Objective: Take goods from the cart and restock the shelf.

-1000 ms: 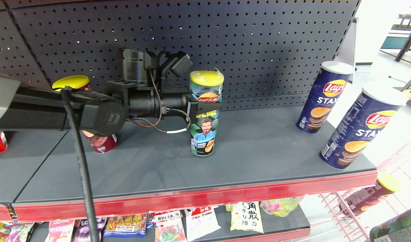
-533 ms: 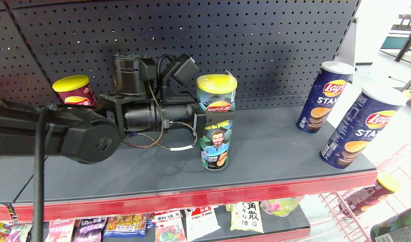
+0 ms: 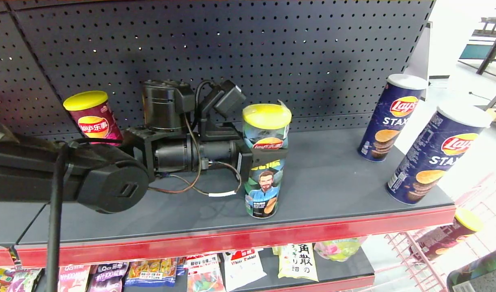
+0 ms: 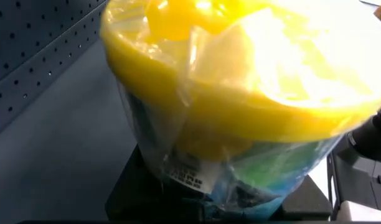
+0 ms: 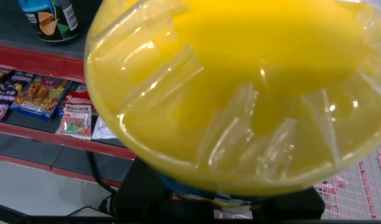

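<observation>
Yellow-lidded green cylinder [image 3: 265, 186] upright at matte shelf [image 3: 333, 178], left claw [image 3: 268, 151] clamped around it; right claw [image 5: 221, 202] clamps glossy-lidded can [image 5: 240, 93].

Dark pegboard panel [image 3: 272, 40] behind, pale floor [image 3: 454, 85] rightward, perhaps metal racking [image 3: 492, 52] beyond.

Green can [image 3: 265, 186] upright on shelf [image 3: 333, 178], in left claw [image 3: 266, 151], yellow-lidded can [image 5: 240, 81] in right claw [image 5: 221, 202]

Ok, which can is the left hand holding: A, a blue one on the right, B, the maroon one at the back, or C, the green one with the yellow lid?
C: the left hand is shut round the green can; the maroon can and blue cans stand free.
</observation>
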You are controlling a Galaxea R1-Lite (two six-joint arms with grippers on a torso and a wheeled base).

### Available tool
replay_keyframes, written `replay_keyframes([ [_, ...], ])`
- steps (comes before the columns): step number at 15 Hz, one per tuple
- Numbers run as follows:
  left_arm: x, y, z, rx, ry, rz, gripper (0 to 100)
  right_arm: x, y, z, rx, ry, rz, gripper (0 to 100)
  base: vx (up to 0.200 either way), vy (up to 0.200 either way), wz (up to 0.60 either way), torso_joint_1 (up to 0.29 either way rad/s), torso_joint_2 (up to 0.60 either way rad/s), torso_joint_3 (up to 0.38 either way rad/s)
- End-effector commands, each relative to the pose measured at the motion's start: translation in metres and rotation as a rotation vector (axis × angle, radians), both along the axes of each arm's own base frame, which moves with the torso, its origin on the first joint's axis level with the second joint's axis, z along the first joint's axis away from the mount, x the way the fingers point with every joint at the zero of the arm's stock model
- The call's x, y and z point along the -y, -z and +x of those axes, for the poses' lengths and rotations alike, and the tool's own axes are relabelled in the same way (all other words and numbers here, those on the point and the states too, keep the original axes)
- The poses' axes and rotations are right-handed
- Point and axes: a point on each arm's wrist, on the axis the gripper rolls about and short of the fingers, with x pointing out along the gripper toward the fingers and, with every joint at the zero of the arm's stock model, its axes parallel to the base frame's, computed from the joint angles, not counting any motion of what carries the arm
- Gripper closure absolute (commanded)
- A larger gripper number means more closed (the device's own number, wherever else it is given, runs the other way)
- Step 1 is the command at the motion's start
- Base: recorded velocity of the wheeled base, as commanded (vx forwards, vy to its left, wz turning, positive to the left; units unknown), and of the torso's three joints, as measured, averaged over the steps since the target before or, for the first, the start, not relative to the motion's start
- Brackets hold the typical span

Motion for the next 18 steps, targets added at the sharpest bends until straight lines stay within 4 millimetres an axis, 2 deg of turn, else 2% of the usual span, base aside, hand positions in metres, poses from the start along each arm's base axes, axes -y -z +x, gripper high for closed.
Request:
replay_keyframes([
  [1,-0.001,0.004,-0.002,0.004,0.005,-0.003,100,0.000,0.000,0.000,-0.001,0.000,0.000,100,0.000,0.000,0.00,0.000,0.00,0.000],
  [10,0.004,0.012,-0.011,-0.009,0.043,0.002,100,0.000,-0.001,0.001,0.000,0.000,0.000,100,0.000,0.000,0.00,0.000,0.00,0.000],
  [18,0.003,0.019,-0.012,-0.022,0.038,0.019,100,0.000,-0.003,0.002,-0.003,-0.002,0.000,100,0.000,0.000,0.00,0.000,0.00,0.000],
])
